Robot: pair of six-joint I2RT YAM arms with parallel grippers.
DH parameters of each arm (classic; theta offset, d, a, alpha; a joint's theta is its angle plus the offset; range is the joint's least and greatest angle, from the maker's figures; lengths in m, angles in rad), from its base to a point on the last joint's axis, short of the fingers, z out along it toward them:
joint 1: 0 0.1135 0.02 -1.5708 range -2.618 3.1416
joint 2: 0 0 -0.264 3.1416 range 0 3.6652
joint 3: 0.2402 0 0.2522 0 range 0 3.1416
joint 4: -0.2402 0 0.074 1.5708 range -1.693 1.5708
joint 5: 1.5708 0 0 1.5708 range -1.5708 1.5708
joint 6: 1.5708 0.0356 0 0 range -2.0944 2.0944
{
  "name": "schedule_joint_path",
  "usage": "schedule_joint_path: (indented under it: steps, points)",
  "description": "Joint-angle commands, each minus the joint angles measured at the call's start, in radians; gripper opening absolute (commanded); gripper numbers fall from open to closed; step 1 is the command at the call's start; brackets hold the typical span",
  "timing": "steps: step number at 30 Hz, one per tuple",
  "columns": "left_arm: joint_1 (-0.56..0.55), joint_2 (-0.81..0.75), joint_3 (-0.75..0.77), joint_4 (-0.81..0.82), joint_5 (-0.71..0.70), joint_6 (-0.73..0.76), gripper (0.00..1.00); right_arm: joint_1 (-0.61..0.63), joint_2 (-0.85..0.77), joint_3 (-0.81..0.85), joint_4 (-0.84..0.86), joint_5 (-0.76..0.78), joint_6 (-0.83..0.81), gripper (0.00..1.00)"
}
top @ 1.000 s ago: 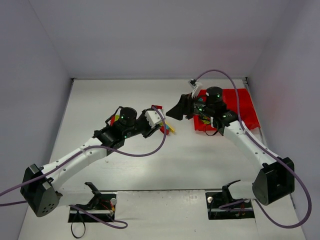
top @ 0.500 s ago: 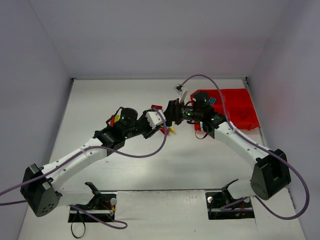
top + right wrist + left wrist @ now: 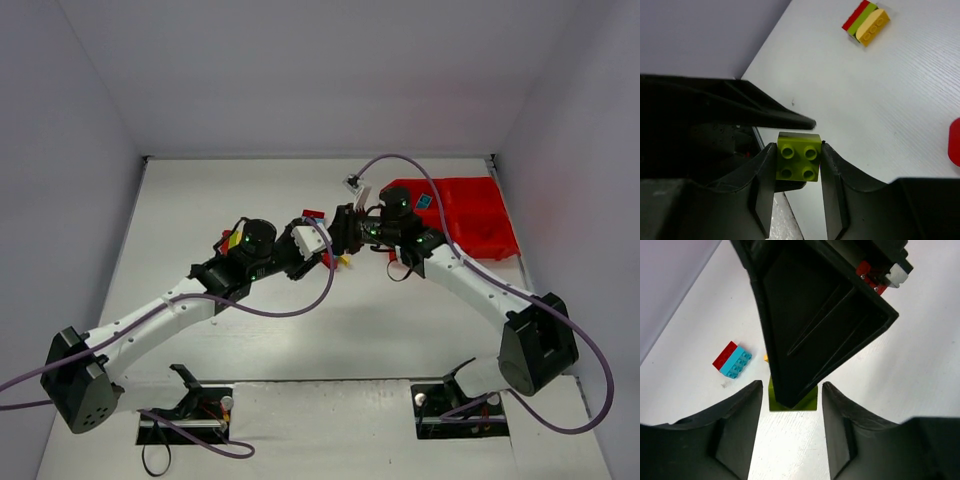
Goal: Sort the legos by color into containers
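Observation:
My right gripper (image 3: 798, 151) is shut on a lime green lego (image 3: 799, 163), its fingers (image 3: 832, 190) pressed on both sides. In the left wrist view the lime lego (image 3: 807, 402) is held well above the table, mostly hidden under the right gripper's black finger. My left gripper (image 3: 791, 392) is open and empty, its jaws on either side of that lego. In the top view the two grippers, left (image 3: 320, 250) and right (image 3: 340, 232), meet mid-table. The red tray (image 3: 470, 225) lies at the back right with a cyan lego (image 3: 424, 201) in it.
A red and cyan lego pair (image 3: 732, 360) lies just behind the grippers. A red, green and yellow stack (image 3: 866, 22) lies farther off. A red lego (image 3: 313, 214) and a yellow one (image 3: 343, 261) lie by the grippers. Walls stand close around the table.
My right gripper swung left from beside the tray to the legos in front of my left gripper and now grips the lime lego. The left arm has barely moved.

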Motion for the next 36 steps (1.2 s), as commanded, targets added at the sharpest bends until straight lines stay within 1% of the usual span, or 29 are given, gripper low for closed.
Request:
schedule_joint_path:
  steps: [1, 2, 3, 5, 6, 8, 9, 12, 13, 14, 16, 17, 19, 20, 22, 24, 26, 27, 29, 30, 32, 33, 36]
  points:
    - [-0.003, -0.012, 0.031, 0.077, -0.016, -0.012, 0.47, -0.022, 0.007, 0.043, -0.004, 0.053, -0.087, 0.00]
    - [-0.003, -0.005, 0.035, 0.074, -0.025, -0.023, 0.55, -0.033, 0.007, 0.046, -0.015, 0.070, -0.095, 0.00]
    - [-0.003, -0.002, 0.039, 0.071, -0.048, -0.027, 0.58, -0.050, 0.009, 0.054, -0.041, 0.113, -0.104, 0.00]
    - [-0.003, 0.011, 0.045, 0.069, -0.079, -0.047, 0.61, -0.110, 0.009, 0.059, -0.063, 0.156, -0.129, 0.00]
    - [-0.003, 0.015, 0.046, 0.071, -0.093, -0.053, 0.64, -0.134, 0.009, 0.059, -0.079, 0.206, -0.138, 0.00]
    - [-0.003, 0.034, 0.054, 0.071, -0.137, -0.075, 0.64, -0.203, 0.003, 0.063, -0.096, 0.265, -0.170, 0.00]
    - [-0.003, 0.041, 0.058, 0.069, -0.154, -0.087, 0.64, -0.222, 0.001, 0.065, -0.113, 0.344, -0.184, 0.00]
    - [-0.001, 0.081, 0.089, 0.054, -0.237, -0.144, 0.64, -0.260, 0.009, 0.092, -0.162, 0.514, -0.251, 0.00]
    - [-0.001, 0.110, 0.113, 0.037, -0.301, -0.177, 0.64, -0.268, 0.022, 0.105, -0.169, 0.633, -0.273, 0.00]
    - [-0.001, 0.124, 0.114, 0.020, -0.331, -0.194, 0.64, -0.277, 0.035, 0.109, -0.175, 0.677, -0.273, 0.00]
    - [0.000, 0.175, 0.166, -0.052, -0.384, -0.233, 0.64, -0.294, 0.076, 0.131, -0.179, 0.754, -0.288, 0.00]
    - [0.003, 0.190, 0.184, -0.073, -0.444, -0.250, 0.64, -0.307, 0.091, 0.138, -0.184, 0.775, -0.288, 0.01]
    - [0.010, 0.233, 0.230, -0.128, -0.498, -0.305, 0.65, -0.315, 0.128, 0.151, -0.196, 0.856, -0.288, 0.04]
    - [0.016, 0.244, 0.242, -0.144, -0.556, -0.326, 0.65, -0.317, 0.139, 0.155, -0.196, 0.880, -0.288, 0.06]
    - [0.028, 0.273, 0.272, -0.187, -0.596, -0.371, 0.67, -0.326, 0.173, 0.160, -0.196, 0.917, -0.281, 0.09]
    - [0.055, 0.284, 0.292, -0.228, -0.599, -0.400, 0.67, -0.335, 0.203, 0.165, -0.199, 0.952, -0.281, 0.10]
    - [0.079, 0.295, 0.312, -0.247, -0.592, -0.448, 0.68, -0.340, 0.222, 0.171, -0.205, 0.966, -0.279, 0.16]
    - [0.104, 0.296, 0.316, -0.260, -0.587, -0.461, 0.69, -0.341, 0.233, 0.171, -0.207, 0.969, -0.277, 0.24]
    - [0.132, 0.305, 0.330, -0.288, -0.572, -0.497, 0.69, -0.344, 0.239, 0.169, -0.207, 0.971, -0.277, 0.33]
    - [0.161, 0.308, 0.336, -0.297, -0.561, -0.504, 0.70, -0.346, 0.242, 0.169, -0.207, 0.967, -0.277, 0.42]
    - [0.194, 0.319, 0.356, -0.335, -0.546, -0.529, 0.70, -0.349, 0.244, 0.171, -0.209, 0.961, -0.282, 0.48]
    - [0.232, 0.321, 0.364, -0.349, -0.514, -0.546, 0.70, -0.349, 0.240, 0.172, -0.209, 0.954, -0.284, 0.52]
    - [0.287, 0.311, 0.362, -0.376, -0.467, -0.560, 0.71, -0.351, 0.221, 0.174, -0.209, 0.929, -0.291, 0.59]
